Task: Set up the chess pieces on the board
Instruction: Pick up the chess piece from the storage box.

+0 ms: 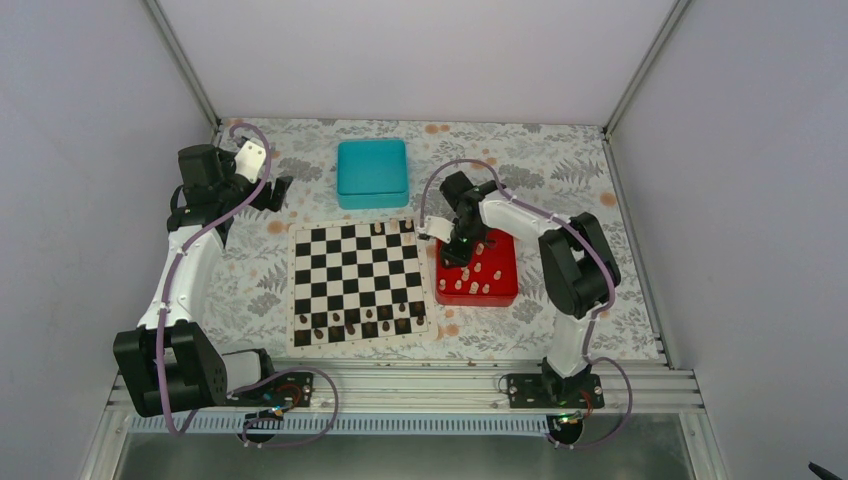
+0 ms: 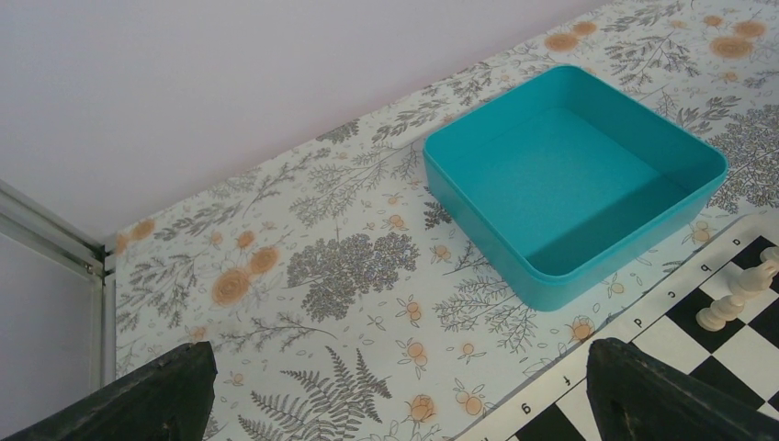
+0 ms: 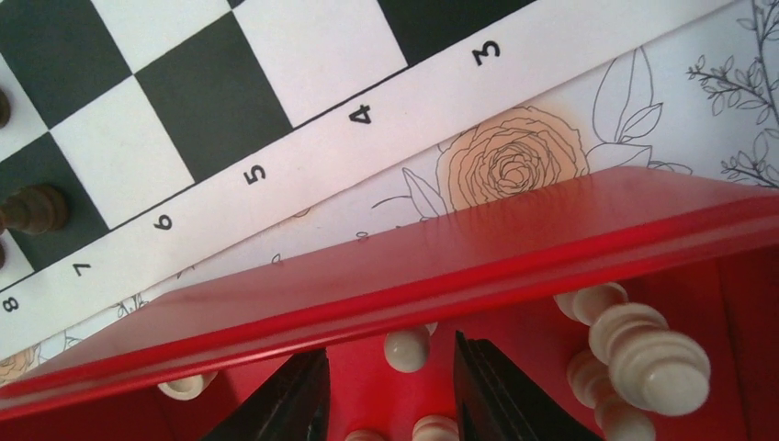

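The black-and-white board (image 1: 358, 283) lies mid-table. Dark pieces stand along its near rows, and three cream pieces (image 1: 378, 229) stand on its far row. Several cream chess pieces (image 1: 478, 279) lie in the red tray (image 1: 478, 296) right of the board. My right gripper (image 1: 462, 250) is open and lowered into the tray's far left corner. In the right wrist view its fingers (image 3: 501, 390) stand either side of a small cream pawn (image 3: 406, 349) without touching it. My left gripper (image 1: 272, 193) is open and empty above the tablecloth, left of the board's far corner. A cream piece (image 2: 735, 296) shows in the left wrist view.
An empty teal box (image 1: 372, 172) stands behind the board, also in the left wrist view (image 2: 574, 175). The enclosure walls close in the table at the back and sides. A tall cream piece (image 3: 643, 354) stands close to the right of my right fingers.
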You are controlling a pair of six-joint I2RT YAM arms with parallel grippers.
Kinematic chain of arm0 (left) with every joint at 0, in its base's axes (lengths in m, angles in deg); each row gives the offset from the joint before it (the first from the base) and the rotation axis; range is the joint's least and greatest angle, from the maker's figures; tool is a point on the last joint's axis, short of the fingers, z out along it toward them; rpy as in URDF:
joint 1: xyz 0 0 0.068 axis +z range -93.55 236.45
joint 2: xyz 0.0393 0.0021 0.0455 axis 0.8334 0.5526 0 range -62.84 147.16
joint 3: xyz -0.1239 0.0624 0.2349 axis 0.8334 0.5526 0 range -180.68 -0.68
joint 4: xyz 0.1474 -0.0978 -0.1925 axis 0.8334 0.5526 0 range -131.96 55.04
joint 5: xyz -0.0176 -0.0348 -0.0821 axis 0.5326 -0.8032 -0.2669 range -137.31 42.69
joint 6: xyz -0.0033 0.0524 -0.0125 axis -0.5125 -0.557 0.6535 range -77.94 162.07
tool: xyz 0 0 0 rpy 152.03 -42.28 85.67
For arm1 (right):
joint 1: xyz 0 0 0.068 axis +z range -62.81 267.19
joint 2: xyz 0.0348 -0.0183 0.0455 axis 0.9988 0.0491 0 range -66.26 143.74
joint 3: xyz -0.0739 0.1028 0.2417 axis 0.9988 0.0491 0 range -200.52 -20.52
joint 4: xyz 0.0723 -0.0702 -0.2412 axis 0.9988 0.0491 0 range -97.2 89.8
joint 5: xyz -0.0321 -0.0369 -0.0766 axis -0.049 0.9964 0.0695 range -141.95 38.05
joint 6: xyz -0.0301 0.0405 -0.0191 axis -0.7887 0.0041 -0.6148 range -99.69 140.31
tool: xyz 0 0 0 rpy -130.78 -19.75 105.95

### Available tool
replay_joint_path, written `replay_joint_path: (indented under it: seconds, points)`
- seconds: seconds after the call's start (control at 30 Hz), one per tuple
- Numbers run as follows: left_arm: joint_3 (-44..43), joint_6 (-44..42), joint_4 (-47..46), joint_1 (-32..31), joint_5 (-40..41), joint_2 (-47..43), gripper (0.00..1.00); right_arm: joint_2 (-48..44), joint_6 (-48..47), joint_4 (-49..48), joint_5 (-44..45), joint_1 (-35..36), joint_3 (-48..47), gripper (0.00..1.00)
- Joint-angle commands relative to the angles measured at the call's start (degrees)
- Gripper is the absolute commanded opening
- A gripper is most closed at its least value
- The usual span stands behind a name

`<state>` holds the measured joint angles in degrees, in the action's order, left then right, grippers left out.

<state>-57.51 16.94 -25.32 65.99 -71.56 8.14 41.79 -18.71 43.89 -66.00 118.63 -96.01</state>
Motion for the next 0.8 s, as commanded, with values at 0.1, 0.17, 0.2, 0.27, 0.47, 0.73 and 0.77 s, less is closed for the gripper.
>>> replay_joint_path:
  seconds: [0.1,0.17,0.2,0.27,0.47,0.73,0.77]
  points:
    - [0.5,-1.4,0.4,0.2,-2.1,0.1,1.0,1.5,1.0,-1.4,-0.6,0.5,-1.6,0.35]
    - [0.5,-1.5,0.6,0.2,-2.4,0.1,1.0,2.1,1.0,-1.4,0.0,0.8,-1.5,0.34]
    - [0.4,-1.6,0.7,0.2,-2.6,0.1,1.0,2.3,1.0,-1.4,0.3,1.0,-1.5,0.33]
    - [0.4,-1.6,0.8,0.2,-2.7,0.1,1.0,2.6,1.0,-1.2,0.6,1.0,-1.4,0.33]
    - [0.3,-1.7,0.9,0.2,-3.1,0.3,1.0,2.5,1.1,-1.5,1.0,1.0,-0.9,0.27]
    - [0.3,-1.7,0.9,0.2,-3.0,0.1,1.0,0.8,1.3,1.8,3.5,1.1,-2.7,0.1]
    - [0.3,-1.7,0.9,0.2,-3.0,0.1,1.0,0.4,1.3,2.6,4.0,1.1,-3.4,0.1]
